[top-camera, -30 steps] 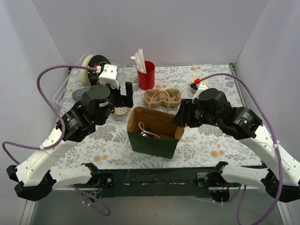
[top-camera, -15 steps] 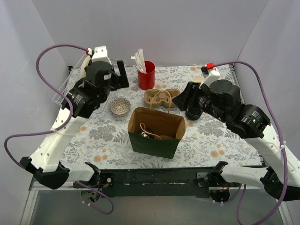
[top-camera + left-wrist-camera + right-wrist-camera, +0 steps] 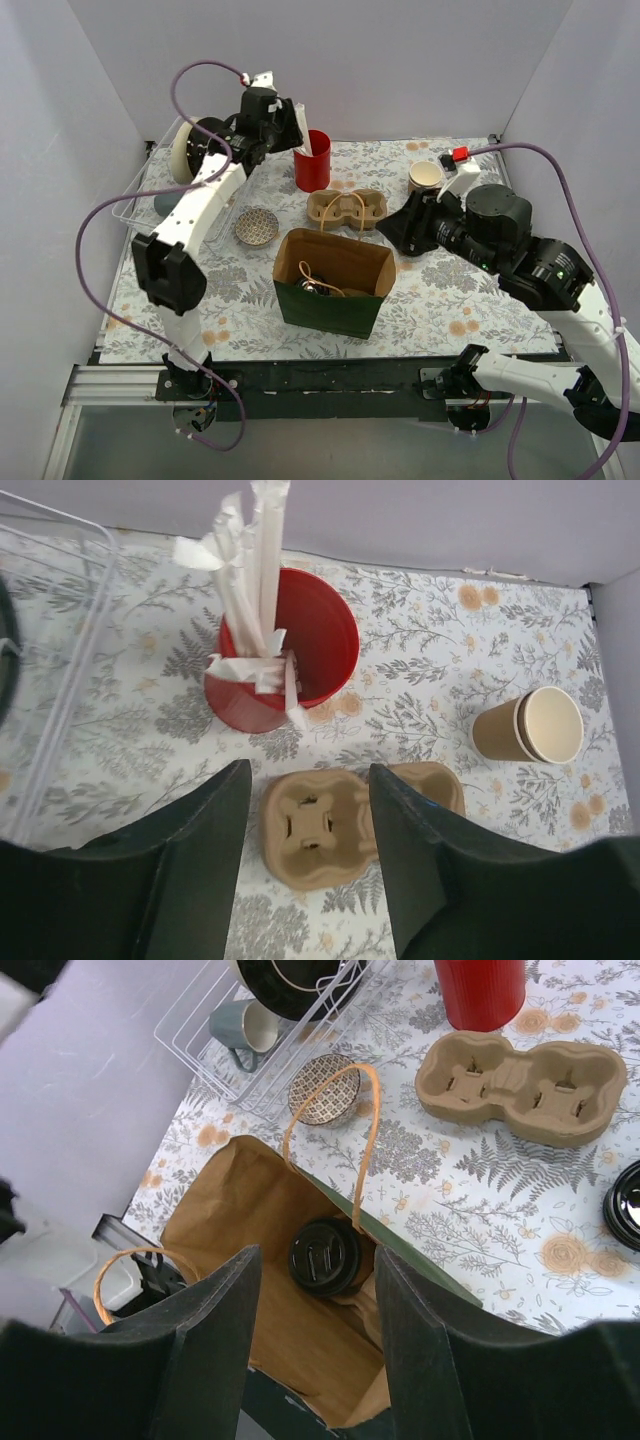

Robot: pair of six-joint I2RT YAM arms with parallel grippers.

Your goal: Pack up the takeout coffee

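Note:
A takeout coffee [image 3: 325, 1255], black lid up, stands inside the open paper bag [image 3: 325, 305] near its far wall; the same bag [image 3: 230, 1200] shows in the right wrist view. Another black lid [image 3: 625, 1205] shows on the table at that view's right edge. My right gripper [image 3: 318, 1260] hangs open above the bag with nothing between its fingers; in the top view that gripper [image 3: 403, 228] is right of the bag. My left gripper [image 3: 308, 772] is open and empty, up beside the red cup of straws. From above, the left gripper [image 3: 290, 122] is at the back.
A red cup [image 3: 312, 160] of wrapped straws stands behind the carrier [image 3: 346, 210]. A lidless tan paper cup [image 3: 426, 177] is at the back right. A patterned bowl [image 3: 256, 227] lies left of the bag. The wire dish rack [image 3: 135, 195] with a plate and a grey-blue mug [image 3: 240, 1025] fills the left.
The left arm has lowered and swung from beside the bowl to the back by the red cup, its jaws narrowing. The right gripper has drawn back from the bag's right edge.

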